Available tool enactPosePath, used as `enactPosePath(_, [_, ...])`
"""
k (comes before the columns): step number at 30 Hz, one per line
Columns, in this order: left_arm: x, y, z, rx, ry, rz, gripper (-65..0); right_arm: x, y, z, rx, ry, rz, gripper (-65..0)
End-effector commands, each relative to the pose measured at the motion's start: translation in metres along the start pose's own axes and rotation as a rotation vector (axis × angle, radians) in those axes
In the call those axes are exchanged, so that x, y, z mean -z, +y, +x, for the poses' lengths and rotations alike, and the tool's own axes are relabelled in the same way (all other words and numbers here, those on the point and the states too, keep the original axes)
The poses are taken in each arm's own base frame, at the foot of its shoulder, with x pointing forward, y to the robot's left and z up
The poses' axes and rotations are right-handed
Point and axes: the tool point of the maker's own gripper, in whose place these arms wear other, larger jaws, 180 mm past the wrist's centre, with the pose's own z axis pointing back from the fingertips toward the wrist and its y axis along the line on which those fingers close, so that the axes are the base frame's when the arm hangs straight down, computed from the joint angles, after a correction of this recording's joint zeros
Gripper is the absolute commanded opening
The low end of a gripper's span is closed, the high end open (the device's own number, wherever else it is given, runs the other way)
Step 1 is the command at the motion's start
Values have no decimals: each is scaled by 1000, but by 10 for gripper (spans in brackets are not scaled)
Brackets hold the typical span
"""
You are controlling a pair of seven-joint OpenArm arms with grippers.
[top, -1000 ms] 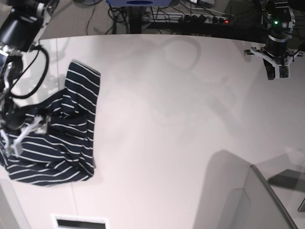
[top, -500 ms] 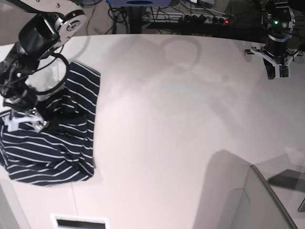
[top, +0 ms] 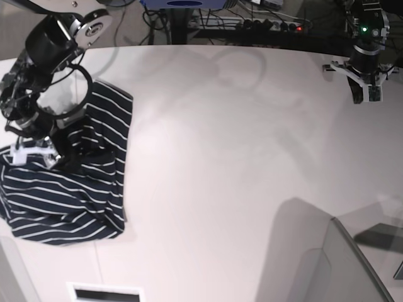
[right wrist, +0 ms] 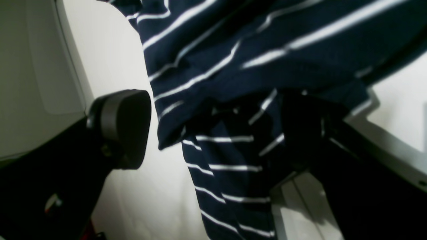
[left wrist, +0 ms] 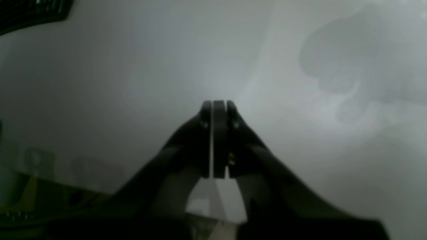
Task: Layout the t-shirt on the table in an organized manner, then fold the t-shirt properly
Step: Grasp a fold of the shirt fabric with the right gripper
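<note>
The t-shirt [top: 75, 189], dark navy with thin white stripes, lies crumpled at the left of the white table [top: 214, 157]. My right gripper [top: 34, 154] is down on its upper part. In the right wrist view its jaws stand wide apart, and folds of the t-shirt [right wrist: 233, 66] bunch between the fingers [right wrist: 123, 126] of my right gripper [right wrist: 213, 133]. My left gripper [top: 365, 94] hovers at the far right corner, away from the shirt. In its own view the left gripper [left wrist: 213, 106] is shut on nothing over the bare table [left wrist: 100, 83].
A power strip and cables [top: 271, 25] run behind the table's far edge. A grey angular object [top: 327, 264] fills the lower right corner. A white box with a dark slot [top: 104, 292] sits at the front edge below the shirt.
My right arm has swung in over the shirt, and its gripper has turned and come down a little over the shirt's upper left part. The left arm has stayed put.
</note>
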Motion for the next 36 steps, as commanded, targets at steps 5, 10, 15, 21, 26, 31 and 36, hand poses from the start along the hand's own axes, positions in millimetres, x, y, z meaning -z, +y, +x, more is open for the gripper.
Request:
enactPosePath(5, [5,10,-1,-1,-5,26,-650,-2,-4,32,-7,-89,8,-80])
enactPosePath(10, [5,10,-2,-1,-2,26,-650,-1,-31,51,24,-109,-26,-80])
enactPosePath(15, [5,9,-1,-1,-4,23,-650,-3,-47,68,46,-137,-49,-101])
enactPosePath(21, [8,9,3,-6,-14,24,-650,1,-39,77,46,-143,-33,-342])
enactPosePath(26, [9,9,4,-7,-14,26,-650,4,-33,81,43,-152,-21,-362])
enactPosePath(31, [9,9,4,-7,-16,26,-650,6,-25,86,40,-155,-5,-608])
enactPosePath(36, [9,9,5,-7,-17,25,-650,6,-23,82,35,-118,-2,-650])
